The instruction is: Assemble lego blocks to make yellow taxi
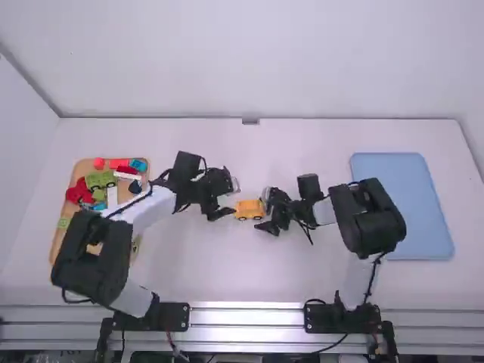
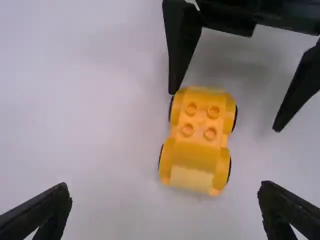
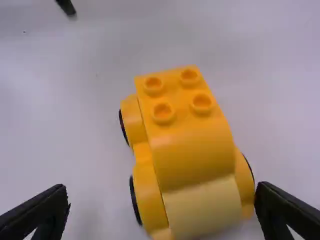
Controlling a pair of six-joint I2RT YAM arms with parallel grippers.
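While left fingers (image 2: 49, 212) and right fingers (image 3: 47, 212) stand wide beside the car (image 3: 187, 155), roughly midway between the desk's (image 1: 302, 144) side edges, a centred grip should steady it for pressing.

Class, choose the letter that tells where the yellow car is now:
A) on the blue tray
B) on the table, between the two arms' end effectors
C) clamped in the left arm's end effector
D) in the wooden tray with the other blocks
B: the yellow car stands on the white table, with the left end effector on one side and the right end effector on the other.
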